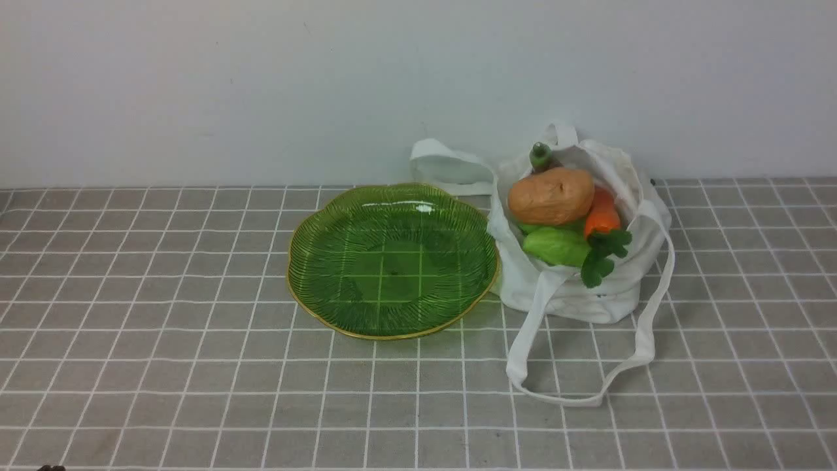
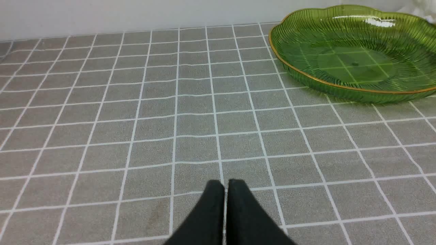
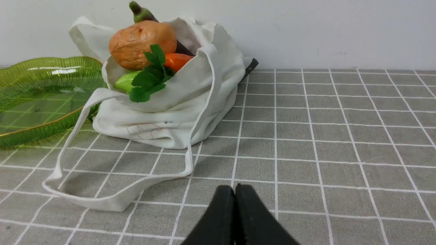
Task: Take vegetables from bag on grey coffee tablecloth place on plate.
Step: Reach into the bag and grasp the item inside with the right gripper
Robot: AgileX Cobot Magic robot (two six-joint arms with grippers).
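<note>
Grey gridded tablecloth (image 1: 229,366) under all; right claw (image 3: 235,187) clenched on nothing, white bag (image 3: 153,126) ahead and to its left, potato (image 3: 141,44) heaped beside carrot (image 3: 177,61), so a low grab could snag the looped strap (image 3: 136,185) and spill the load

one plate (image 1: 392,261), one tote bag (image 1: 588,297), one tablecloth (image 1: 229,379). two long strap handles on the bag. of vegetables: one potato (image 1: 551,196), one carrot (image 1: 601,216), one eggplant (image 3: 184,49), and two pale green gourds (image 1: 556,246), one mostly hidden behind the other. two grippers, one left (image 2: 226,185) and one right (image 3: 235,190), well apart.
</note>
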